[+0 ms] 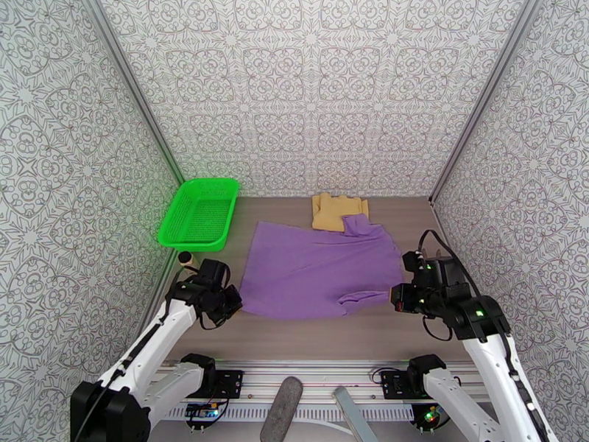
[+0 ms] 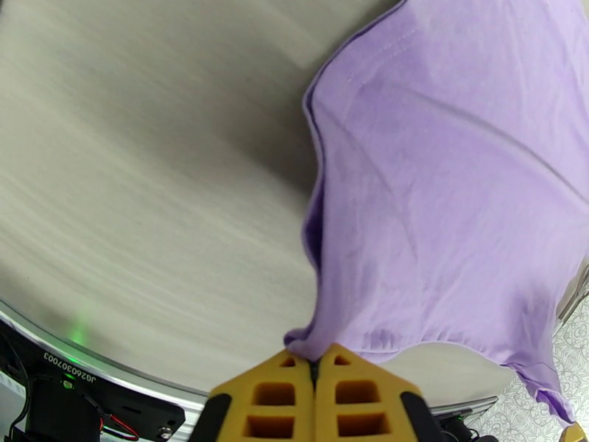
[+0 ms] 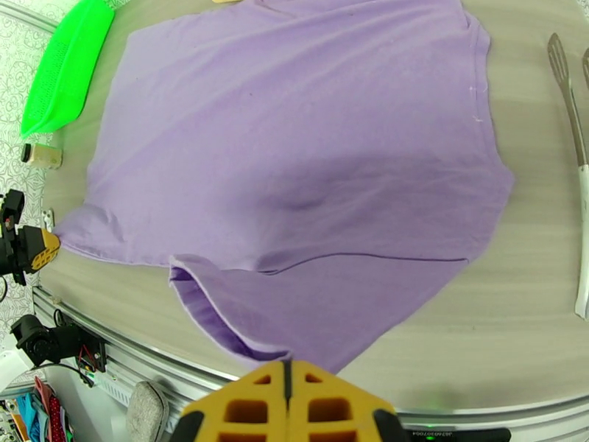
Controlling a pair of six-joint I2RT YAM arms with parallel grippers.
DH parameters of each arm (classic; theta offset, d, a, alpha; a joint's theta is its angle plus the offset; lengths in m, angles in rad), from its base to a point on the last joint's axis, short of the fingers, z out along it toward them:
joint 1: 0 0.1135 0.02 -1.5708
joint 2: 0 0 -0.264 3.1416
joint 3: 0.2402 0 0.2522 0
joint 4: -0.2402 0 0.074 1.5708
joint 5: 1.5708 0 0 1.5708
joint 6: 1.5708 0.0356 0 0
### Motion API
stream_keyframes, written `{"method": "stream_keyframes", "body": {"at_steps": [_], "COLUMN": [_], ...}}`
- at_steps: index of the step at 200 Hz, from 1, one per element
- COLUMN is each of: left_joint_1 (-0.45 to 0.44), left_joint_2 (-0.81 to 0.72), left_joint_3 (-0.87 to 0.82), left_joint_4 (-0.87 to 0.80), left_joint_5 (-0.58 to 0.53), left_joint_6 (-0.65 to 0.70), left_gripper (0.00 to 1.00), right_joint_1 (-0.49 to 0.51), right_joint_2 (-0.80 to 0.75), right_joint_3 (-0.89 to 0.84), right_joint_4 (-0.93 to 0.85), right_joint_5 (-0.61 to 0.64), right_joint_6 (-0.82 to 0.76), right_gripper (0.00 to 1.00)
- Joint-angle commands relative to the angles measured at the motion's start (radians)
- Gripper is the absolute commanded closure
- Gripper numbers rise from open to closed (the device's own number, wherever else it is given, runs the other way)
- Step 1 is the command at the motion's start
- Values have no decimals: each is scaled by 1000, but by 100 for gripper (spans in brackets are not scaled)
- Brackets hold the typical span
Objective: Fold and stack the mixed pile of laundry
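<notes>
Left gripper: jaws fully closed, the 2 yellow fingers pressed together and pinching the near-left corner of the purple T-shirt. Cloth runs up from the tips, slightly lifted off the table. Top view has the left gripper right at that corner of the purple T-shirt.

Right gripper: jaws closed, no gap between the pads. The shirt's near-right edge meets the tips and looks pinched, with a folded flap just left of them. In the top view the right gripper touches the shirt's right side.

Purple T-shirt lies spread mostly flat mid-table, between the 2 grippers.

Mustard-tan garment lies at the far edge, its near side tucked under the shirt's far-right corner, away from both grippers. Green basket sits far left, apart from the shirt.
</notes>
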Motion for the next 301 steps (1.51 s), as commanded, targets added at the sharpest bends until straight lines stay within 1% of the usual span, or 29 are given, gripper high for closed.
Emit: {"method": "stream_keyframes", "body": {"at_steps": [1, 49, 79, 126, 153, 191, 232, 250, 282, 285, 301], "left_joint_1": [-10, -17, -18, -14, 4, 64, 87, 87, 86, 88, 87], "left_joint_2": [-31, -65, -93, -138, -106, 16, 179, 250, 350, 358, 401], "left_joint_3": [9, -14, -9, -5, -1, 44, 157, 205, 261, 265, 281], "left_joint_4": [-42, -48, -73, -118, -97, -22, 37, 61, 93, 96, 109], "left_joint_5": [11, 16, 15, 0, 1, 23, 38, 52, 53, 77, 83], "left_joint_6": [3, 6, 8, 8, 23, 71, 114, 124, 141, 143, 149], "left_gripper": [100, 100, 100, 100, 100, 100, 100, 100, 100, 100, 100], "right_joint_1": [7, 7, 6, 7, 7, 6, 5, 0, -5, -8, -17], "right_joint_2": [-47, -118, -149, -148, -114, -3, 162, 227, 351, 361, 418], "right_joint_3": [36, -26, -24, -14, -16, 0, 60, 94, 154, 159, 182], "right_joint_4": [-69, -92, -117, -138, -102, -25, 52, 88, 135, 142, 171], "right_joint_5": [19, 5, 11, 33, 68, 166, 304, 313, 368, 369, 369], "right_joint_6": [25, 65, 81, 73, 64, 39, -6, -19, -45, -49, -64], "right_gripper": [100, 100, 100, 100, 100, 100, 100, 100, 100, 100, 100]}}
